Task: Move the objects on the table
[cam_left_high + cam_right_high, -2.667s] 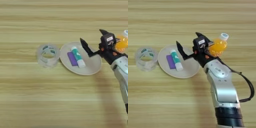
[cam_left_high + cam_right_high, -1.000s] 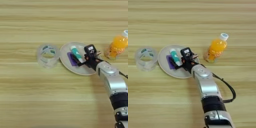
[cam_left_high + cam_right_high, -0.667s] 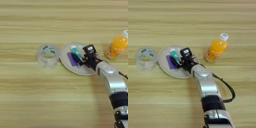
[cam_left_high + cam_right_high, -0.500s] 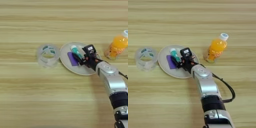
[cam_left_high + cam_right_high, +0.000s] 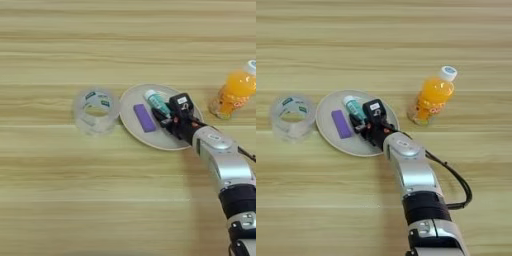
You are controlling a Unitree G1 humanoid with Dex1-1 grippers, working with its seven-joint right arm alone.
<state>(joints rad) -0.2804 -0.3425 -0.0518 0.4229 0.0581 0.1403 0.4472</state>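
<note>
the robot's black two-fingered jaws sit low over the round white plate, apparently pinching the short teal-and-white tube. nothing looks relocated yet; the clear orange-juice bottle stands well right of them on the worktop.

I cannot read any words or numbers here. The tape roll has small dark green marks printed on its inside ring, but they are too tiny for me to make out. The juice bottle has a band near its bottom with some color on it, and I can't read that either. The teal and white tube on the plate shows no letters I can tell. The pincer has a small white patch on its black top, maybe a sticker, with nothing I can read on it
</note>
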